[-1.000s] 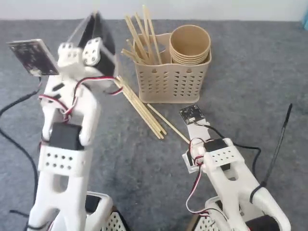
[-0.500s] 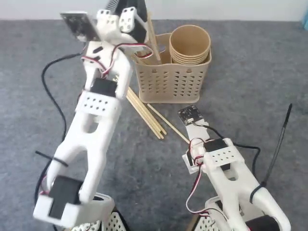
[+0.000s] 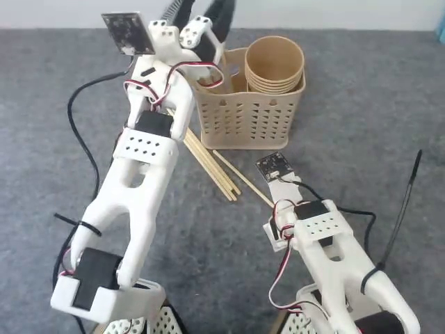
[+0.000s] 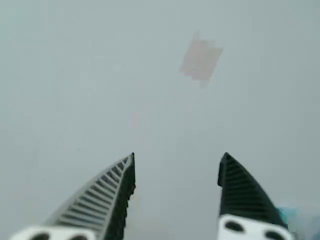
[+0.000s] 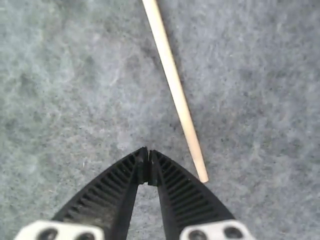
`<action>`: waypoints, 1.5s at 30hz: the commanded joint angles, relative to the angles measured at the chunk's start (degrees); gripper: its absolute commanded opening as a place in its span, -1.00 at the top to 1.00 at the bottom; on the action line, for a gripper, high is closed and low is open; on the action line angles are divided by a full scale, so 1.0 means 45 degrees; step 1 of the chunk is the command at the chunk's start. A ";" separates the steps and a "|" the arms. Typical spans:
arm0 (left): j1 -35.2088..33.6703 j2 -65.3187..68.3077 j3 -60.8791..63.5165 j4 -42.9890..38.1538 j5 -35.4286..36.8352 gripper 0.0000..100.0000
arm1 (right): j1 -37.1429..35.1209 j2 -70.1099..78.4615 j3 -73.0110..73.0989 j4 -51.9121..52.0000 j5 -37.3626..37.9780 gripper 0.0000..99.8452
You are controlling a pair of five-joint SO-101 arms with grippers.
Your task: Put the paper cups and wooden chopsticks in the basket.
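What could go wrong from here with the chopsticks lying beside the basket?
1. The right gripper is shut beside the single chopstick; moving in without opening could roll it away.
2. The left gripper hangs open above the basket, its arm close to the rim; coming down could nudge or tip it.
3. The loose chopstick bundle may slip from a grasp.

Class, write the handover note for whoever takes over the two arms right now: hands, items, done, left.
Left hand: open, empty, raised by the basket.
Right hand: shut, empty, low beside a single chopstick on the carpet.
Done: paper cups stacked in the basket.
Left: that chopstick and the chopstick bundle lying on the carpet beside the basket.
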 commanded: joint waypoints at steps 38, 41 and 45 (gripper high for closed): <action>-0.5138 -0.6525 1.2708 0.4689 -0.0059 0.75 | -0.0244 0.0010 -0.0996 0.0518 0.0059 0.98; -0.5197 -0.5216 1.1946 0.4435 -0.0469 0.92 | -0.0225 0.0010 -0.1641 0.1045 0.0156 0.98; -0.5255 -0.3556 1.0794 0.4493 -0.1446 0.90 | -0.0283 0.0029 -0.3419 0.2608 0.0293 0.98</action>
